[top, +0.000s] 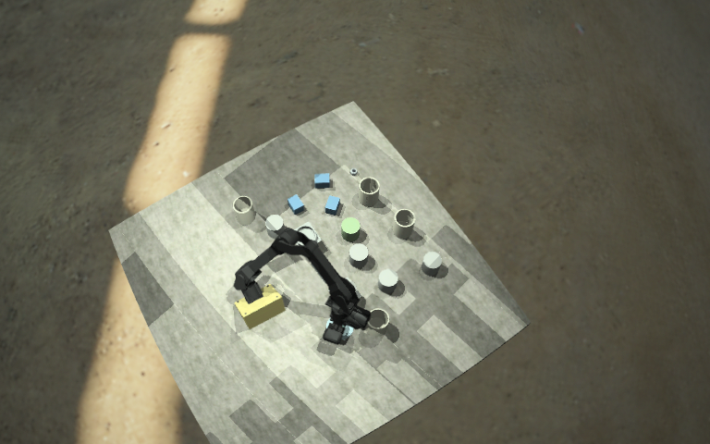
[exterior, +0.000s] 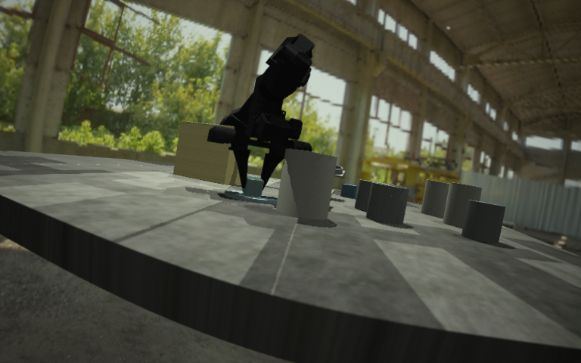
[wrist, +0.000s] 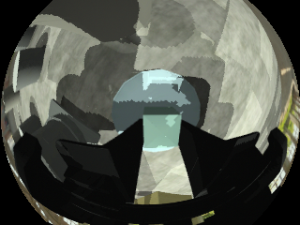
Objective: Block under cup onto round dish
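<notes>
My gripper is shut on the pale teal block. It points down over the light blue round dish. The block's underside is at or just above the dish surface; I cannot tell whether it touches. No cup is above the dish. One end of the balance shows in the top view, with a ring and no cup on it. The arm hides the other end and its cup there. A grey shape at the wrist view's lower left may be that end.
An open pale cup stands close beside the dish. White-topped cylinders, a green cylinder, several blue blocks and other open cups stand farther off. A yellow block is by the arm's base.
</notes>
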Robot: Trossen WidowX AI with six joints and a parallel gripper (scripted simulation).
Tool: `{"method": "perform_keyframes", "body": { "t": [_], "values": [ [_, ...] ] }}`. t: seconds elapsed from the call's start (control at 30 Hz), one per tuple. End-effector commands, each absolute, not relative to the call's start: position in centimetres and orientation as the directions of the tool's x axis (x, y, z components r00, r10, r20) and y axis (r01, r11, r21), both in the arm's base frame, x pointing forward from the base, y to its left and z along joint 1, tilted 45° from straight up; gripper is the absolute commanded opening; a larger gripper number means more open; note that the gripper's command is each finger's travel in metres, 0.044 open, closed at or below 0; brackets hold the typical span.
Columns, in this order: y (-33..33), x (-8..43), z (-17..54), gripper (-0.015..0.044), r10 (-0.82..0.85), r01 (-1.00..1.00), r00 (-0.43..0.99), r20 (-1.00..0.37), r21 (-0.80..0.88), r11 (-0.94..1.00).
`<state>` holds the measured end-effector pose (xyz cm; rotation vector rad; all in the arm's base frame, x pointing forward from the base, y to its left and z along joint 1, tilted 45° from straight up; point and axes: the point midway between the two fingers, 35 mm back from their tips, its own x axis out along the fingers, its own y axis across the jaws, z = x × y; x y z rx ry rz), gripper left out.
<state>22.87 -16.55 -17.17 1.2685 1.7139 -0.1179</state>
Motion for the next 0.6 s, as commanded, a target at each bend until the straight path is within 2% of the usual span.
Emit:
{"method": "perform_keyframes", "body": {
  "t": [0.0,0.47,0.5,0.57],
  "values": [
    [-16.6,22.9,-17.2,0.0053,0.685,0.778,0.007,-0.729,0.434,0.454],
    [-16.8,22.9,-17.1,0.0420,0.681,0.777,0.008,-0.732,0.434,0.456],
    [-17.4,22.8,-16.8,0.0440,0.671,0.774,0.013,-0.742,0.432,0.463],
    [-18.9,22.7,-15.8,0.0440,0.657,0.771,0.018,-0.753,0.429,0.470]
  ]
}}
